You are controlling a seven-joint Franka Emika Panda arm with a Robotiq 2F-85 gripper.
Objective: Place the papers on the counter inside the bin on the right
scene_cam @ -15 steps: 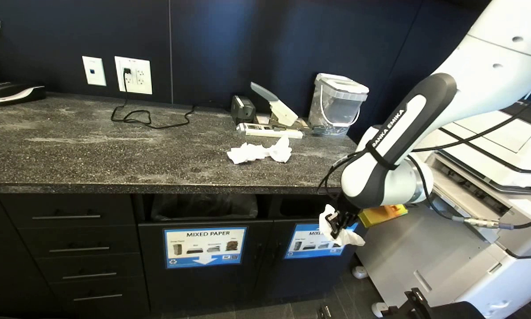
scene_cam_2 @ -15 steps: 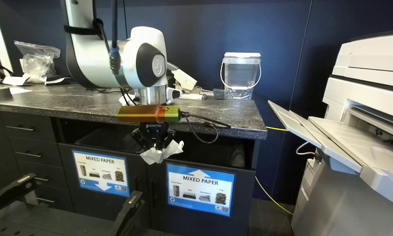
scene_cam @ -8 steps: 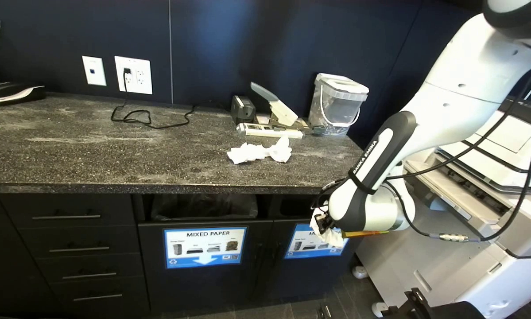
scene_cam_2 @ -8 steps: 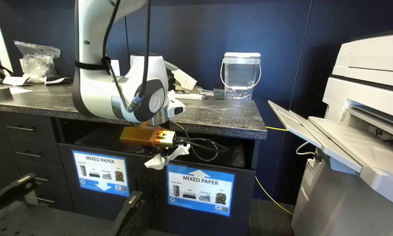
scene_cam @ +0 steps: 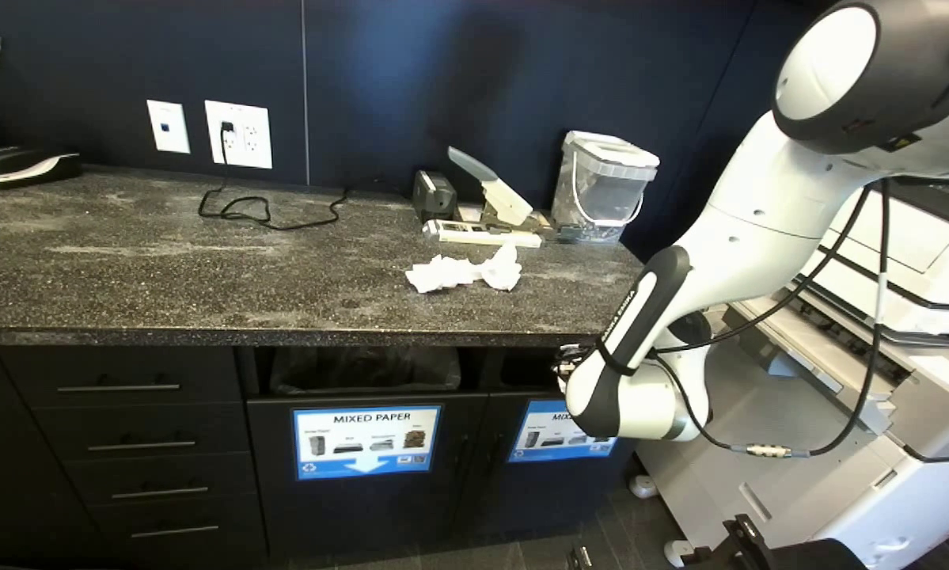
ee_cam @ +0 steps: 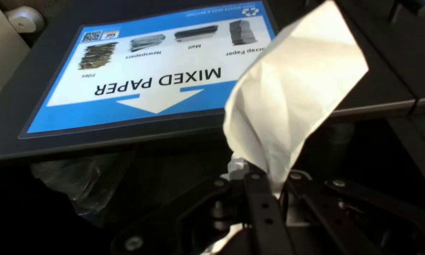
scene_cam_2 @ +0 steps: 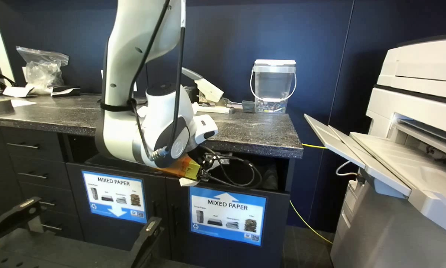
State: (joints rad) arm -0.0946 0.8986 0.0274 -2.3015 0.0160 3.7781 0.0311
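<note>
My gripper (ee_cam: 277, 182) is shut on a crumpled white paper (ee_cam: 294, 88), which sticks out past the fingertips in the wrist view. The gripper is tilted at the right bin's opening (scene_cam_2: 250, 172), below the counter edge. A piece of the held paper (scene_cam_2: 188, 182) shows under the orange camera housing in an exterior view; the arm hides most of the gripper there. The right bin's front carries a blue and white MIXED PAPER sign (scene_cam_2: 227, 216), upside down in the wrist view (ee_cam: 155, 81). More crumpled white paper (scene_cam: 465, 271) lies on the counter (scene_cam: 308, 293).
A left bin (scene_cam: 366, 368) with a clear liner stands beside the right one. The counter edge (scene_cam_2: 260, 147) overhangs the openings. A stapler (scene_cam: 506, 198) and clear bucket (scene_cam: 605, 186) stand at the back of the counter. A printer (scene_cam_2: 412, 149) stands to the right. Cables loop at the wrist.
The arm has lowered and the wrist has tilted, turning the gripper and held paper toward the right bin's opening. The held paper is now mostly hidden in both exterior views. The counter paper has not moved.
</note>
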